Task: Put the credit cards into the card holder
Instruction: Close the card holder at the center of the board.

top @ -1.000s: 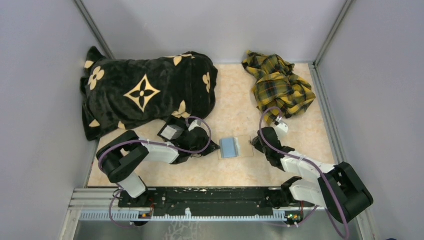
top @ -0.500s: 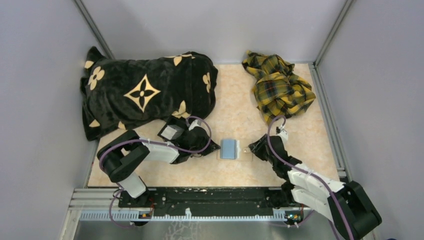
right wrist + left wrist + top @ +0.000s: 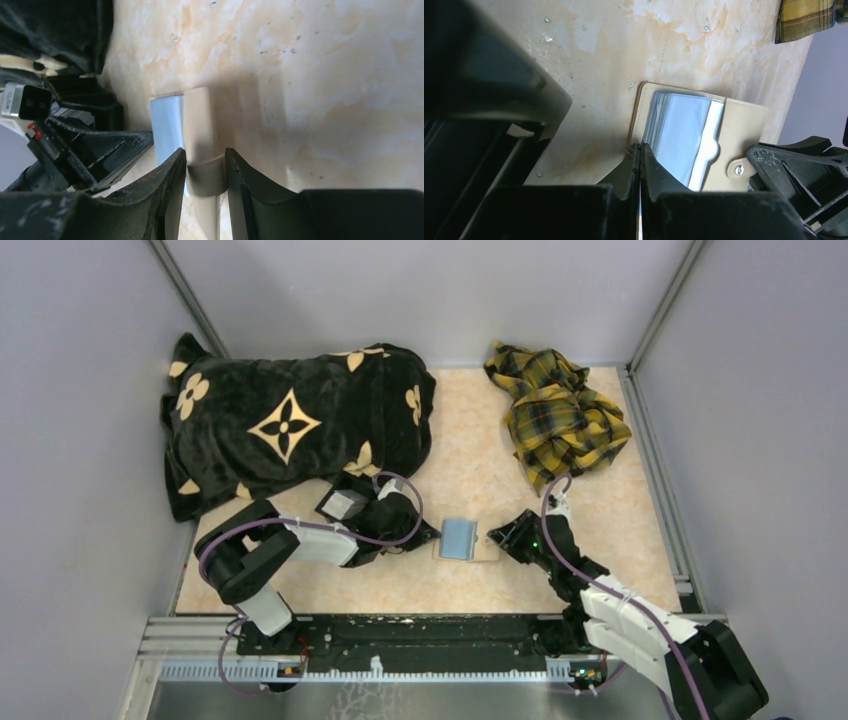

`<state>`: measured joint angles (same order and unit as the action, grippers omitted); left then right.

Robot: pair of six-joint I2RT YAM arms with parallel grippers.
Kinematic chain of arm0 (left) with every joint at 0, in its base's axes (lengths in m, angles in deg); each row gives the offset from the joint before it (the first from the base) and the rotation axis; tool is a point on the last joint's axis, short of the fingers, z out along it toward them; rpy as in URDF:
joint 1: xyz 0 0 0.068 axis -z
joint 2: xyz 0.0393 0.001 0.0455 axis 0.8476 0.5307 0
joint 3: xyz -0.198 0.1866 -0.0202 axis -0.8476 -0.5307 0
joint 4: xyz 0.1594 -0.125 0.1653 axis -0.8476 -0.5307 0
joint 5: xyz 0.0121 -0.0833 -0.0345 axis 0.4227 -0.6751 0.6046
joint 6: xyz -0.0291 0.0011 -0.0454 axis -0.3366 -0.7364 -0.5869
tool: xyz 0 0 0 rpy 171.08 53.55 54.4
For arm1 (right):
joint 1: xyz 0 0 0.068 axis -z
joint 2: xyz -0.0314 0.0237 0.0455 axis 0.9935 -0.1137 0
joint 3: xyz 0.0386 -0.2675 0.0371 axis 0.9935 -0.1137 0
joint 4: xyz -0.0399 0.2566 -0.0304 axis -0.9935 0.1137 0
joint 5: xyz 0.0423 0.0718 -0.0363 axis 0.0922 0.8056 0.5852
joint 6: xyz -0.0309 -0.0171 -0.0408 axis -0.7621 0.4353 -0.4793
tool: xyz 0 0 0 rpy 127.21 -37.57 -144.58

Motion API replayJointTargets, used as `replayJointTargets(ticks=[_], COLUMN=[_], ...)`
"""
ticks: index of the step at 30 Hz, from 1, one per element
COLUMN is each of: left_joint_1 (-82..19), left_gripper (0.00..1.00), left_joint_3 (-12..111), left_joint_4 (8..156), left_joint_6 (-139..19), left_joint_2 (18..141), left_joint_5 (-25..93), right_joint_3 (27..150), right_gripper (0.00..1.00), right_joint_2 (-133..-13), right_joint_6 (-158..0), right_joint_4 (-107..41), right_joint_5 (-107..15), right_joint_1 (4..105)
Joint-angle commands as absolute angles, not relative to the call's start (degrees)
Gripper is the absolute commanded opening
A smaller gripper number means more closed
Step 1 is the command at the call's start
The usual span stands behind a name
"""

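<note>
My right gripper (image 3: pixel 205 159) has moved in astride the card holder's (image 3: pixel 745 120) edge, grip unclear; left gripper (image 3: pixel 640 148) pressed together; bare table (image 3: pixel 470 445) beyond

Matt tan card holder (image 3: pixel 746 122), glossy plastic credit cards (image 3: pixel 681 132), plush blanket (image 3: pixel 290 425), woven plaid cloth (image 3: pixel 555 415)

Left hand (image 3: pixel 639 146) is clamped closed, right hand (image 3: pixel 205 154) has jaws parted.
</note>
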<state>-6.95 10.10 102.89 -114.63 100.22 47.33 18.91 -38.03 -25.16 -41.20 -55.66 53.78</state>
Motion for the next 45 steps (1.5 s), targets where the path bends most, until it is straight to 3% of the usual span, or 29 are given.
replayJointTargets(ticks=[1, 32, 45], left_joint_1=[-7.2, -7.2, -7.2], left_gripper=[0.00, 0.00, 0.00], left_joint_3=[6.6, 6.2, 5.5], left_joint_4=[86.9, 89.7, 91.0], left_joint_6=[-110.5, -110.8, -110.7], left_joint_2=[106.3, 108.2, 108.8], left_joint_5=[50.9, 48.4, 47.5], right_joint_3=[20.9, 31.9, 33.2], right_gripper=[0.36, 0.42, 0.52], right_joint_2=[-37.6, -52.4, -60.3], right_joint_6=[-24.5, -27.3, -27.1], right_joint_4=[-47.0, -55.3, -59.2], right_joint_5=[-51.4, -48.4, -48.4], right_joint_1=[53.9, 47.1, 45.1])
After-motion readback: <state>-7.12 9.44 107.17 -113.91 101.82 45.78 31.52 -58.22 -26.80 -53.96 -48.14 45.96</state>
